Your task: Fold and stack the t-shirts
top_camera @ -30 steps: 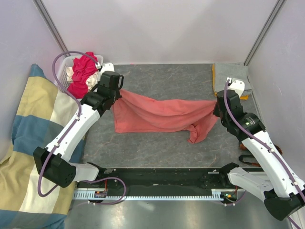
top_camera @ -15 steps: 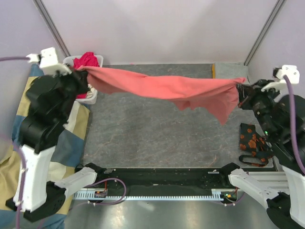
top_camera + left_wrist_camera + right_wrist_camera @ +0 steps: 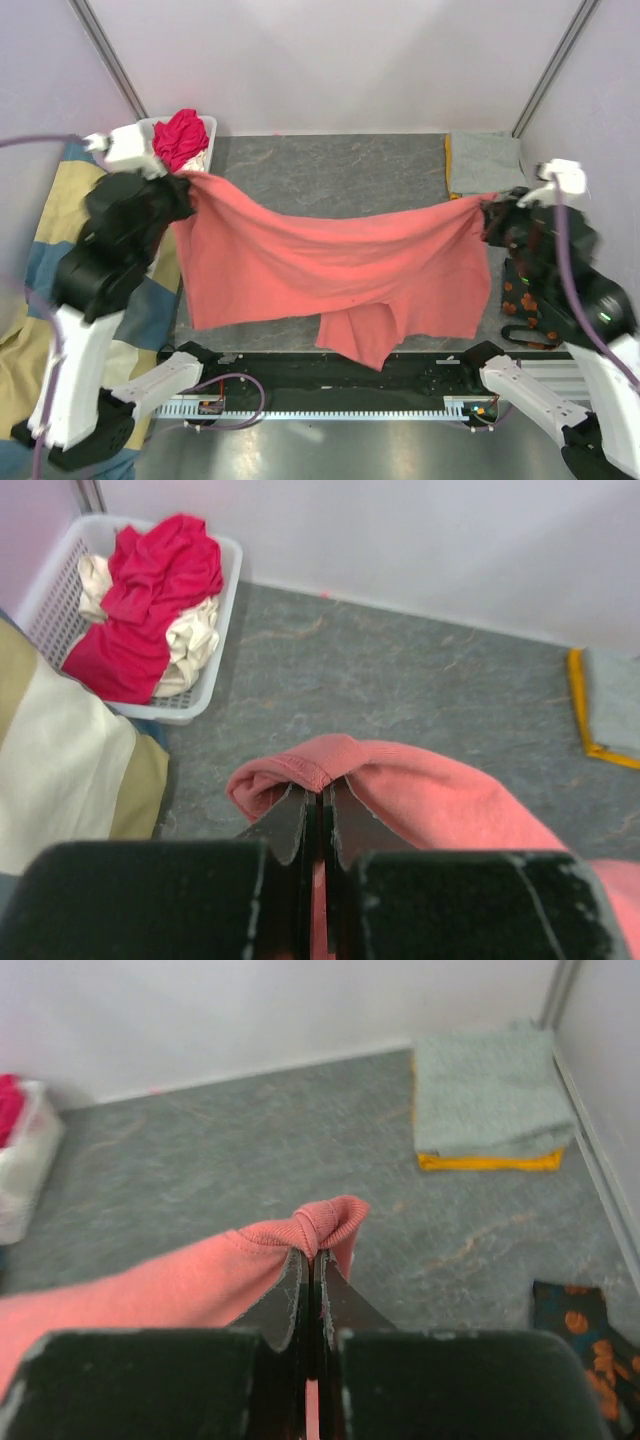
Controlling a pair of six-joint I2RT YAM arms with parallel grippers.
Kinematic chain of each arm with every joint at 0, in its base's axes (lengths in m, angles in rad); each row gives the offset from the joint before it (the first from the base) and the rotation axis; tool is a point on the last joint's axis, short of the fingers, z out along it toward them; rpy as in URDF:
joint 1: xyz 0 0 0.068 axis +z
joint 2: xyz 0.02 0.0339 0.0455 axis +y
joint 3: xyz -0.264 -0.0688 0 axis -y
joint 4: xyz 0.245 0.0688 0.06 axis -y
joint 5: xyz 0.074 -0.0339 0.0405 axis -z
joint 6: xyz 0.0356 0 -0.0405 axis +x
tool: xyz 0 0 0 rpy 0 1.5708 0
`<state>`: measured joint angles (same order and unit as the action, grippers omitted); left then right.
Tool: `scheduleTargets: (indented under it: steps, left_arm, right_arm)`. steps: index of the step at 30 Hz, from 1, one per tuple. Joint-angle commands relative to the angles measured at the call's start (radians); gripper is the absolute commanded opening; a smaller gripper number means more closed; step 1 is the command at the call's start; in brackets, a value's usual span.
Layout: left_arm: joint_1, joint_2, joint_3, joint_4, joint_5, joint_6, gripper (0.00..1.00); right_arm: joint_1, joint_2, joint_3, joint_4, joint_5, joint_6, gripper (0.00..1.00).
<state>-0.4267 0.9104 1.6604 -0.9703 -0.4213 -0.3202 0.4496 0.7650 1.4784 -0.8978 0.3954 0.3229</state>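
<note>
Salmon-pink t-shirt (image 3: 330,270) hangs spread wide above the grey counter (image 3: 330,165), lower edge drooping toward the near side, its two upper corners clamped in the closed left claw (image 3: 182,184) and the closed right claw (image 3: 488,207), both high and well apart.

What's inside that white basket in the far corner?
In the basket, a crumpled red shirt lies over a cream shirt. Whatever sits beneath them is covered.
</note>
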Motion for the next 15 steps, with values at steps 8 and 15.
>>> scheduleTargets:
  steps: [8,15]
  left_arm:
    - [0.064,0.671,-0.219,0.559,-0.1,0.01,0.02]
    - [0.126,1.007,0.05,0.532,-0.22,0.089,1.0]
  right_arm:
    - [-0.043,0.316,-0.576,0.557,0.234,0.199,0.0]
    - [-0.104,0.412,-0.555,0.62,0.204,0.163,0.98]
